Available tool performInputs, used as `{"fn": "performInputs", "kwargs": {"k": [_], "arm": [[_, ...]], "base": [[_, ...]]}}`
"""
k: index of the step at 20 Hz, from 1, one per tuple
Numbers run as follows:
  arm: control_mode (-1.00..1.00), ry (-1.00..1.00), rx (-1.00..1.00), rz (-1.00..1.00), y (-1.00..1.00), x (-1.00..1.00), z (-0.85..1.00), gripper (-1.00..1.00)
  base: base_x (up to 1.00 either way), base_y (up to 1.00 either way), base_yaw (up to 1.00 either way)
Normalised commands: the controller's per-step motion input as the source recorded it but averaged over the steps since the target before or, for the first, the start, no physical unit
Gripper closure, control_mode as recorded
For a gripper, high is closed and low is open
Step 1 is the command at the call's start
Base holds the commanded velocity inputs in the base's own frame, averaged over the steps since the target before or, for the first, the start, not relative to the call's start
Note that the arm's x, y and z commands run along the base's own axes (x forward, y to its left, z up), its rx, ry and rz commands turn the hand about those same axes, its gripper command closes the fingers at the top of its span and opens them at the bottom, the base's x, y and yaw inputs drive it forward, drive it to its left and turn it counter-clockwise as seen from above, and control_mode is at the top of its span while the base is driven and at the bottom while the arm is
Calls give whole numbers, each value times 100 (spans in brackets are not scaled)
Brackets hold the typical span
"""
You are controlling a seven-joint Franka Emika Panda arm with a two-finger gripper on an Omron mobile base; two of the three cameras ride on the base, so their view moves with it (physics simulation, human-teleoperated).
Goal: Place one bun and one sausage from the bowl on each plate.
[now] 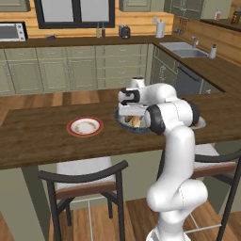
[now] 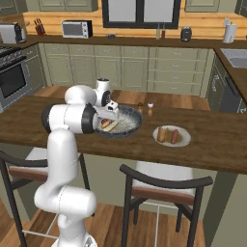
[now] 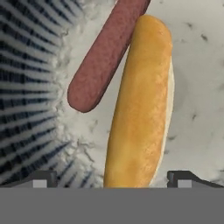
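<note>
Straddling bun (image 3: 140,105) in bowl (image 3: 197,65), tool (image 3: 111,179) spread wide, holding nothing; sausage (image 3: 103,57) beside.

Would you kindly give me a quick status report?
Gripper open, low over the bowl, straddling the bun. Sausage alongside. One plate filled, other plate empty. Nothing blocking.

Kitchen, sink (image 1: 184,49), microwave (image 2: 77,29), cabinets (image 2: 120,67)

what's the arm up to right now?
The tool is down inside the bowl, open, its fingertips straddling the bun beside a sausage. Nothing is gripped yet. One plate already holds a bun and sausage; the other plate is empty.
</note>
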Motion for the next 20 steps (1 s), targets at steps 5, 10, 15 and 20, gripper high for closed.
{"fn": "performInputs", "kwargs": {"k": [5,10,15,20], "arm": [[-100,-1,0,0,-10,0,-15,-100],[-100,0,0,-4,-5,-1,-9,-100],[-100,0,-1,-2,0,0,-22,-100],[-100,0,0,0,0,0,-9,100]], "base": [[0,0,0],[0,0,0],[0,0,0],[0,0,0]]}}
